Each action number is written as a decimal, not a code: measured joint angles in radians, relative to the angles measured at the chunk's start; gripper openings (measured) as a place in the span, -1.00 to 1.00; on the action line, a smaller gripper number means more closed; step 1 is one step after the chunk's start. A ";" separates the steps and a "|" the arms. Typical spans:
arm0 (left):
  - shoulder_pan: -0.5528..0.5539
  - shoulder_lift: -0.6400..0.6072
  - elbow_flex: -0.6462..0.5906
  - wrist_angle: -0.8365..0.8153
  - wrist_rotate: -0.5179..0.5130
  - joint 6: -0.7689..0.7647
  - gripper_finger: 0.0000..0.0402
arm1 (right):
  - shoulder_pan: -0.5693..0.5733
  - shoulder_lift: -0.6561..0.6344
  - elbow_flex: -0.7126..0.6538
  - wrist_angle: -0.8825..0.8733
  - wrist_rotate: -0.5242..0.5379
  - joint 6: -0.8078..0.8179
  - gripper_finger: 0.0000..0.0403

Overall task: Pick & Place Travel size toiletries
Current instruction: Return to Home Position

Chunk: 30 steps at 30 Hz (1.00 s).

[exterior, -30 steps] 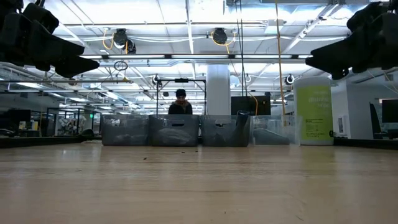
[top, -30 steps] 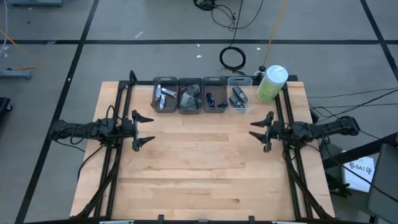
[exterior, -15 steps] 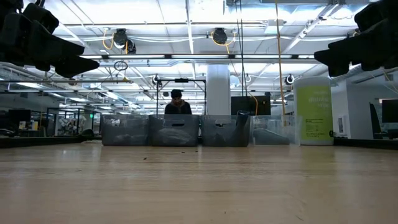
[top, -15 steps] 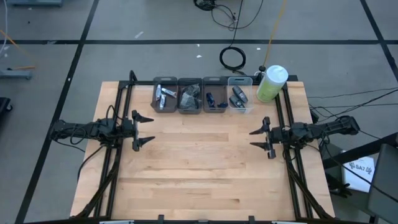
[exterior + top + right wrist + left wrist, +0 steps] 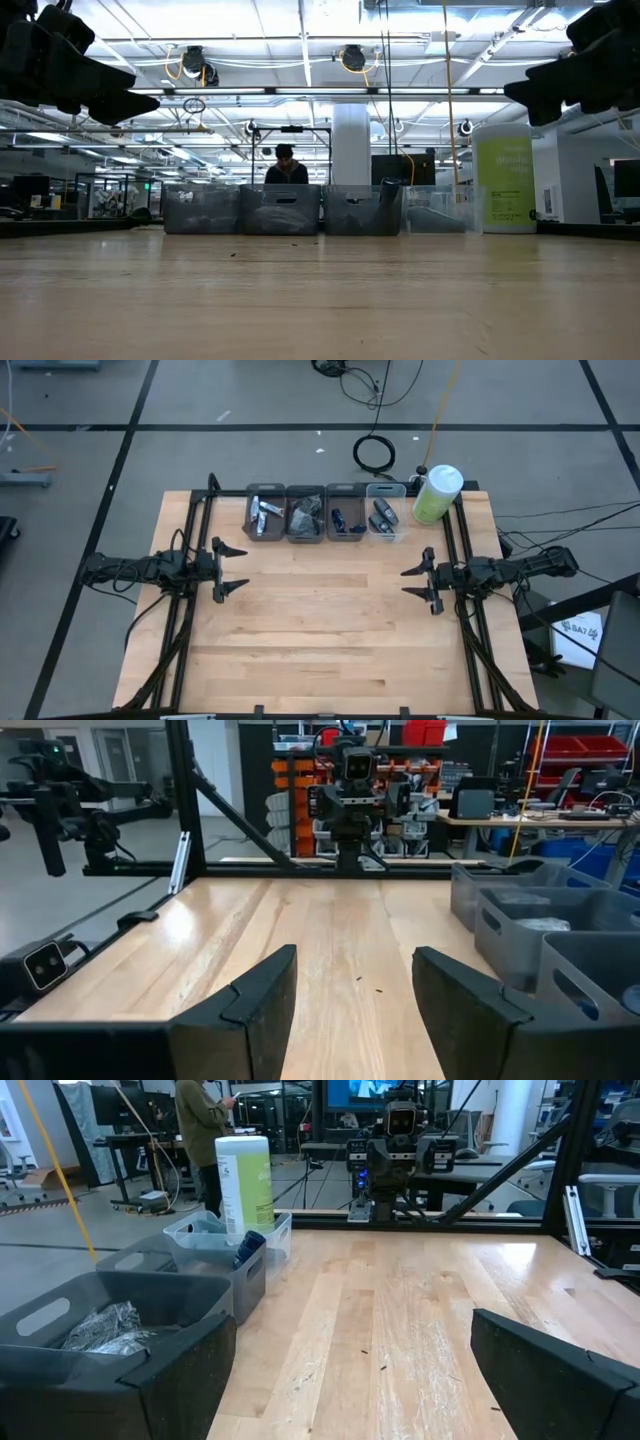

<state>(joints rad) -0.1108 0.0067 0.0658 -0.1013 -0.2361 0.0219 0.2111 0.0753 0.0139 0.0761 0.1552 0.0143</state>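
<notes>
The travel size toiletries lie in a row of four small bins (image 5: 325,515) at the table's far edge. White-and-blue tubes (image 5: 264,512) fill the leftmost bin, clear plastic-wrapped items the second, blue packets (image 5: 343,520) the third and dark items (image 5: 381,515) the clear one. My left gripper (image 5: 232,568) hovers open at the table's left side, pointing level toward the right. My right gripper (image 5: 417,582) hovers open at the right side and points level toward the left. In the right wrist view nothing shows between its fingers (image 5: 250,1000).
A big green bottle with a white cap (image 5: 437,493) stands at the far right corner beside the bins. Black frame rails (image 5: 190,610) run along both table sides. Bare wood (image 5: 320,630) spans the middle and near part. A person (image 5: 286,165) stands beyond the table.
My right gripper has swung toward the table's near edge, turning from a slant toward the bins until it points straight at the left side. Its fingers have kept the same gap.
</notes>
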 joint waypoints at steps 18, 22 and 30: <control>0.000 0.000 0.000 0.000 0.000 0.000 0.97 | 0.000 0.000 0.000 0.022 0.000 0.000 -0.07; 0.000 0.000 0.000 0.000 0.000 0.000 0.97 | 0.000 0.000 0.000 0.024 0.000 0.000 -0.06; 0.000 0.000 0.000 0.000 0.000 0.000 0.97 | 0.000 0.000 0.000 0.024 0.000 0.000 -0.06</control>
<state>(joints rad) -0.1108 0.0066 0.0658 -0.1017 -0.2363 0.0219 0.2111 0.0753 0.0139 0.1001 0.1551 0.0143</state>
